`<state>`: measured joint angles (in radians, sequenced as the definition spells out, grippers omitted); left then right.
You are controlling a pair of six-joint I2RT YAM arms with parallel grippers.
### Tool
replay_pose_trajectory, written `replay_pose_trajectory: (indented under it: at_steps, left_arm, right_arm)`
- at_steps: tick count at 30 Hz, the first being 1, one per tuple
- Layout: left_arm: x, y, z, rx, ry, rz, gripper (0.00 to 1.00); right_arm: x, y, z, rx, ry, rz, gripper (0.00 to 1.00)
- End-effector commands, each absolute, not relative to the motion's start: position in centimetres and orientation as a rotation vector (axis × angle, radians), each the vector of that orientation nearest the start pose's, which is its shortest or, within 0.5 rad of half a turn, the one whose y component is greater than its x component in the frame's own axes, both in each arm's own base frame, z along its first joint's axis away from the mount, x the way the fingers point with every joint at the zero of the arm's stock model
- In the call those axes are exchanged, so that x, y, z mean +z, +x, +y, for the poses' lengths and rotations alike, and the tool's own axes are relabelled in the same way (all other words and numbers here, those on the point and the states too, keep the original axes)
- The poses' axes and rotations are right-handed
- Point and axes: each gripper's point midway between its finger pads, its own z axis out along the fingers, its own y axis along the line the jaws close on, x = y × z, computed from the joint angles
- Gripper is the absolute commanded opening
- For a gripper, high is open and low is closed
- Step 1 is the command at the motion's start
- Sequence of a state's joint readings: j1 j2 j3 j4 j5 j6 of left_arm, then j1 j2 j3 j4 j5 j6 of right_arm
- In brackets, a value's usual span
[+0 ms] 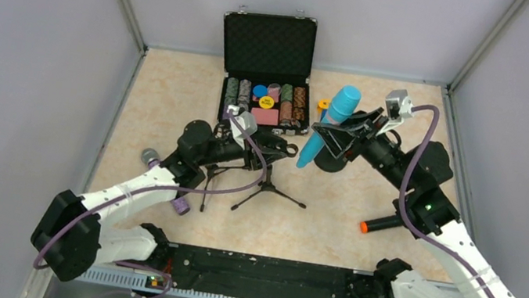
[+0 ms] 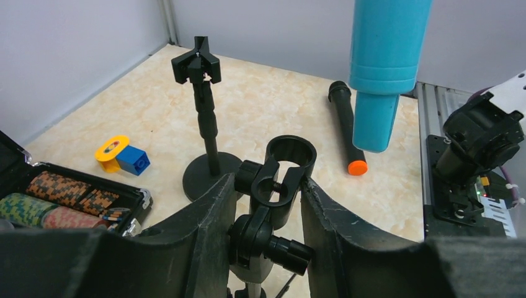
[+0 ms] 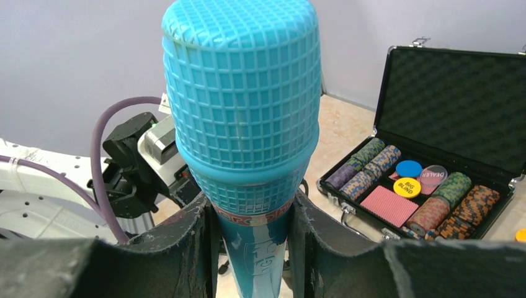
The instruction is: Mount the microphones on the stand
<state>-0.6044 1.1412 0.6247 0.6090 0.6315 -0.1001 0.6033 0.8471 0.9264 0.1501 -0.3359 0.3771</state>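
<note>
My right gripper is shut on the all-cyan microphone, holding it head-up and tilted in the air; in the right wrist view its mesh head fills the frame above my gripper. My left gripper is shut on the ring clip atop the black tripod stand. The cyan tail hangs above and right of that clip, apart from it. The black microphone with orange end lies on the table. The purple microphone lies mostly under my left arm.
An open black case of poker chips stands at the back. A second black stand with a round base stands behind the tripod. A yellow and blue block lies beside the case. Grey walls close in three sides.
</note>
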Motion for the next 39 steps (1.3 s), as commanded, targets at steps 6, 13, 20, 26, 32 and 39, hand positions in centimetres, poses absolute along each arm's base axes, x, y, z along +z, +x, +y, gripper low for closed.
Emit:
replay_pose_trajectory:
  at_steps: [6, 13, 20, 26, 32, 39]
  left_arm:
    - [15.2, 23.0, -29.1, -1.021, 0.968, 1.685, 0.00]
    - [12.8, 23.2, -28.9, -1.008, 0.956, 1.766, 0.00]
    - [14.6, 23.1, -29.1, -1.019, 0.935, 1.709, 0.30]
    - [17.7, 23.1, -28.7, -0.997, 0.893, 1.619, 0.65]
    - [20.1, 22.8, -27.9, -0.982, 0.841, 1.548, 0.80]
    - [21.8, 22.0, -27.5, -0.965, 0.878, 1.467, 0.82]
  right_arm:
    - [41.7, 23.0, 24.0, 1.022, -0.442, 1.300, 0.00]
    - [41.3, 23.4, 24.1, 1.020, -0.436, 1.310, 0.00]
    - [41.1, 23.5, 24.3, 1.023, -0.441, 1.307, 0.00]
    - [40.5, 23.4, 24.6, 1.034, -0.453, 1.306, 0.00]
    - [40.0, 23.4, 25.0, 1.046, -0.473, 1.301, 0.00]
    - [39.9, 22.8, 25.5, 1.079, -0.512, 1.259, 0.00]
